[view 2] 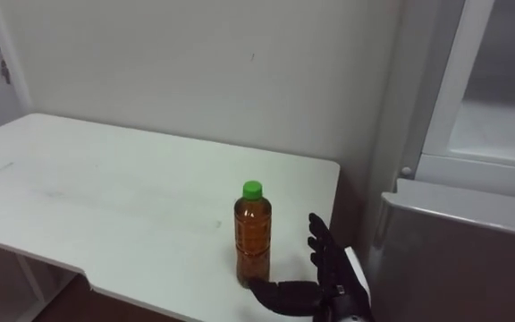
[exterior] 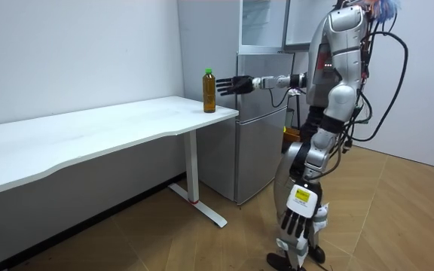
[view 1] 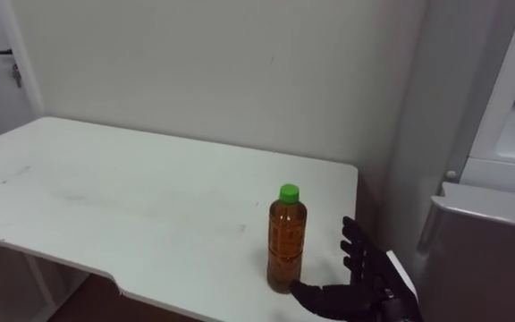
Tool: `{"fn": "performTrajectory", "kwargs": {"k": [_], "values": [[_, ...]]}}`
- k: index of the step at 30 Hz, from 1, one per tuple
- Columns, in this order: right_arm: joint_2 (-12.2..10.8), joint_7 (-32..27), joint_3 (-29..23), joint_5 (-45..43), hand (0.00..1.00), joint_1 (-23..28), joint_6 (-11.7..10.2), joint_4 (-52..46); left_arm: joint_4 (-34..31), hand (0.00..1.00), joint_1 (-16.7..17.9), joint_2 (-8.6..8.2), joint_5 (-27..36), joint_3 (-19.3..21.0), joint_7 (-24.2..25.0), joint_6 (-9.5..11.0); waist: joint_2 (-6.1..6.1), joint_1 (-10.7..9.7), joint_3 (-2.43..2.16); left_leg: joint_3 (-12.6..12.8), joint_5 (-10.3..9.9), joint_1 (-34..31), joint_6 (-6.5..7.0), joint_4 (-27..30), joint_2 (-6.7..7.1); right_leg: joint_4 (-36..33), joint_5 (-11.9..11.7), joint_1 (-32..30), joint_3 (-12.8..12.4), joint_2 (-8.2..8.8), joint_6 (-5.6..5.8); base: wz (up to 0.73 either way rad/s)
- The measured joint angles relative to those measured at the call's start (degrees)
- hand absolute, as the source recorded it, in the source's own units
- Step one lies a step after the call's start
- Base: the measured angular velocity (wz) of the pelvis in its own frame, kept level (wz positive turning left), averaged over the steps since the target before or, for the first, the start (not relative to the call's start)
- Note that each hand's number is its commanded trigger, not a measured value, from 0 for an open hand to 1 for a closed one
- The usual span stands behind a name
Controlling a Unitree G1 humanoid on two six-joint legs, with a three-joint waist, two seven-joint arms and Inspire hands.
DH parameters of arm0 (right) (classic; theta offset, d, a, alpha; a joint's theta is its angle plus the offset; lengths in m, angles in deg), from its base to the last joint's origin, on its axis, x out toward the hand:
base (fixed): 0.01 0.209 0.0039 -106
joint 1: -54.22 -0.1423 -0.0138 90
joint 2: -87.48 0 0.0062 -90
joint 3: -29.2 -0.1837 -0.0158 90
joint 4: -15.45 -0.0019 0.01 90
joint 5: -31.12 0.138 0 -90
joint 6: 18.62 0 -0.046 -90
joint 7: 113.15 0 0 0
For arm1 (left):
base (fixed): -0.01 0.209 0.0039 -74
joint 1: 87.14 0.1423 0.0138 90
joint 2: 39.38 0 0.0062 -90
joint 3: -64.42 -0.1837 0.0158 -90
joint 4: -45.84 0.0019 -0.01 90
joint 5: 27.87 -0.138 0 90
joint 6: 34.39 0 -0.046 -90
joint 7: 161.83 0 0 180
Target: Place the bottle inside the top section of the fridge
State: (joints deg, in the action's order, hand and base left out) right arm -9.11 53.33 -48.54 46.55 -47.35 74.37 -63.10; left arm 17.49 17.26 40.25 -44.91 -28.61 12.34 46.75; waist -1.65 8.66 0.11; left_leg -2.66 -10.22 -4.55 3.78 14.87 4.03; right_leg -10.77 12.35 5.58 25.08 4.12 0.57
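In the left eye view, find the bottle [view 1: 286, 241] upright near the front corner of the table [view 1: 132, 197], gripped by nothing. Just right of the bottle, note the right robot hand [view 1: 365, 268]: spread apart, straight-fingered, palm turned toward the bottle, thumb stretched low toward its base; cannot tell whether touching. For a good grasp, probably best to slide in level until the palm meets the bottle's side, wrap at mid-height rather than at the base, and close gently, since so tall and narrow a thing would tip easily. Keep it vertical on lifting. Farther right of the bottle, see the fridge [view 1: 499, 241], upper door seemingly open. In the right eye view, same reading: right robot hand [view 2: 329, 264] open beside the bottle [view 2: 253, 237], not yet closed round it. In the room view, standing to the room view's right of the bottle [exterior: 209, 92], before the fridge [exterior: 258, 128], right arm held out roughly level, right robot hand [exterior: 239, 83] at bottle height and just beside it; left robot hand [exterior: 298, 223] hanging well below the bottle, by the leg, loosely open.
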Motion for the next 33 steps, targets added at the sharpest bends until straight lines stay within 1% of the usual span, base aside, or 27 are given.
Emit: {"fn": "performTrajectory", "kwargs": {"k": [2, 3, 4, 6, 8, 9, 11, 17, 19, 22, 23, 25, 26, 29, 30, 31, 33], "values": [[0.0, -0.9, 0.0, -0.1, 0.00, -0.6, 0.0, 0.7, 0.0, 0.00, -0.2, 0.00, 1.6, -0.8, -0.2, 0.0, 0.27, -0.1, 0.16, -0.7, 0.2, -0.3, -0.04, 0.0, 0.24, 0.0, 0.0, -0.1, 0.6, 0.09, 0.00, 0.16], [-0.1, -1.4, 0.2, 0.0, 0.00, -2.1, -0.1, 2.5, 0.0, 0.00, -1.0, 0.00, 1.8, -1.7, -0.2, 0.0, 0.51, 0.0, 0.31, -0.7, 0.3, -0.5, -0.01, 0.0, 0.26, 0.0, 0.0, -0.3, 0.6, 0.15, 0.00, 0.11], [-0.2, -1.8, 0.3, 0.0, 0.00, -3.1, -0.1, 3.9, 0.0, 0.00, -1.2, -0.04, 1.8, -1.9, -0.2, 0.0, 0.57, 0.1, 0.31, -0.7, 0.4, -0.7, -0.02, 0.0, 0.26, -0.1, 0.0, -0.5, 0.5, 0.16, -0.01, 0.05], [-0.4, -2.7, 0.6, 0.0, 0.00, -6.0, -0.1, 7.8, 0.0, 0.00, -1.9, 0.01, 1.9, -3.0, -0.2, 0.0, 0.81, 0.8, 0.45, -1.1, 0.8, -1.5, 0.01, 0.0, 0.39, -0.1, -0.1, -1.1, 0.9, 0.21, -0.10, 0.08], [-0.4, -3.2, 0.6, 0.0, 0.00, -7.1, -0.1, 9.6, -0.2, 0.00, -2.5, 0.08, 1.9, -4.0, -0.4, 0.0, 0.85, 1.2, 0.37, -1.4, 1.0, -2.1, 0.04, 0.0, 0.53, -0.2, -0.1, -1.6, 1.2, 0.29, -0.11, 0.12], [-0.7, -3.5, 0.7, 0.0, 0.00, -8.4, -0.1, 11.3, -0.3, 0.00, -2.6, 0.05, 1.9, -4.2, -0.4, 0.0, 0.93, 1.4, 0.43, -1.5, 1.1, -2.4, 0.07, 0.0, 0.57, -0.2, -0.1, -1.9, 1.2, 0.35, -0.13, 0.08], [-0.7, -4.4, 0.8, -0.1, 0.00, -9.4, -0.1, 12.7, -0.4, 0.00, -2.6, 0.06, 1.8, -4.4, -0.4, 0.1, 0.95, 1.5, 0.39, -1.8, 1.2, -3.1, 0.13, 0.0, 0.71, -0.4, -0.1, -2.6, 1.7, 0.58, -0.11, 0.08], [-0.8, -6.5, 1.1, -0.2, 0.00, -12.0, -0.5, 15.8, -1.4, 0.00, -2.6, 0.05, 1.9, -5.2, -1.1, 0.0, 1.04, 2.8, 0.50, -2.2, 1.5, -5.2, 0.26, 0.0, 0.94, -1.0, -0.1, -4.7, 2.1, 0.72, -0.06, 0.04], [-1.0, -7.0, 1.2, -0.2, 0.00, -12.7, -0.5, 16.4, -1.4, 0.00, -2.7, 0.05, 2.2, -5.2, -1.3, 0.0, 1.15, 2.9, 0.56, -2.5, 1.5, -5.3, 0.27, 0.0, 1.04, -1.0, -0.1, -4.8, 2.4, 0.76, -0.04, 0.07], [-1.1, -8.2, 1.2, -0.2, 0.00, -14.6, -0.5, 18.3, -1.4, 0.00, -3.0, 0.06, 4.8, -5.5, -1.4, -0.2, 1.21, 2.8, 0.60, -2.9, 1.6, -6.1, 0.28, 0.3, 1.15, -1.0, -0.1, -5.5, 3.0, 0.78, -0.03, 0.09], [-1.1, -9.0, 1.1, -0.3, 0.00, -15.5, -0.6, 19.1, -1.4, 0.00, -3.4, 0.07, 5.9, -6.1, -1.4, -0.3, 1.25, 2.6, 0.63, -3.2, 1.6, -6.9, 0.28, 0.6, 1.21, -1.0, -0.1, -5.9, 3.5, 0.80, -0.03, 0.09], [-1.0, -9.5, 1.0, -0.4, 0.00, -16.5, -1.0, 20.5, -1.4, 0.00, -3.8, 0.03, 6.2, -6.2, -1.4, -0.4, 1.15, 2.8, 0.68, -3.4, 1.8, -7.0, 0.31, 0.8, 1.32, -1.1, -0.1, -6.1, 3.5, 0.91, -0.03, 0.09], [-1.0, -9.5, 1.0, -0.4, 0.00, -17.0, -1.3, 21.5, -1.4, 0.00, -3.8, 0.02, 6.3, -6.2, -1.3, -0.4, 1.16, 2.8, 0.73, -3.5, 1.8, -7.0, 0.31, 0.8, 1.36, -1.2, -0.1, -6.1, 3.6, 0.96, -0.03, 0.07], [-1.0, -9.8, 0.5, -0.3, 0.00, -17.2, -2.2, 21.7, -1.4, 0.00, -4.5, 0.04, 6.4, -6.8, -1.4, -0.4, 1.17, 2.8, 1.29, -4.1, 2.0, -7.7, 0.31, 0.8, 1.42, -2.1, -0.1, -6.6, 4.9, 1.25, -0.01, 0.09], [-1.0, -10.2, 0.4, -0.4, 0.00, -17.3, -2.4, 21.7, -1.3, 0.00, -4.9, 0.04, 6.7, -7.4, -1.4, -0.4, 1.10, 2.9, 1.41, -4.2, 2.2, -7.9, 0.33, 0.8, 1.50, -2.2, -0.1, -6.9, 4.9, 1.33, 0.00, 0.07], [-1.0, -10.4, 0.4, -0.4, 0.00, -17.5, -2.4, 21.8, -1.3, 0.00, -4.9, 0.01, 7.1, -7.5, -1.4, -0.3, 1.11, 2.9, 1.51, -4.2, 2.3, -8.1, 0.34, 0.8, 1.54, -2.3, -0.1, -7.1, 4.9, 1.37, -0.01, 0.00], [-0.9, -11.1, 0.0, -0.8, 0.00, -17.7, -2.6, 21.8, -1.1, 0.00, -4.9, 0.01, 8.5, -7.9, -1.3, -0.3, 1.13, 3.1, 1.54, -4.5, 2.7, -8.9, 0.43, 0.9, 1.72, -3.1, -0.1, -8.2, 4.9, 1.69, -0.03, 0.02]]}}
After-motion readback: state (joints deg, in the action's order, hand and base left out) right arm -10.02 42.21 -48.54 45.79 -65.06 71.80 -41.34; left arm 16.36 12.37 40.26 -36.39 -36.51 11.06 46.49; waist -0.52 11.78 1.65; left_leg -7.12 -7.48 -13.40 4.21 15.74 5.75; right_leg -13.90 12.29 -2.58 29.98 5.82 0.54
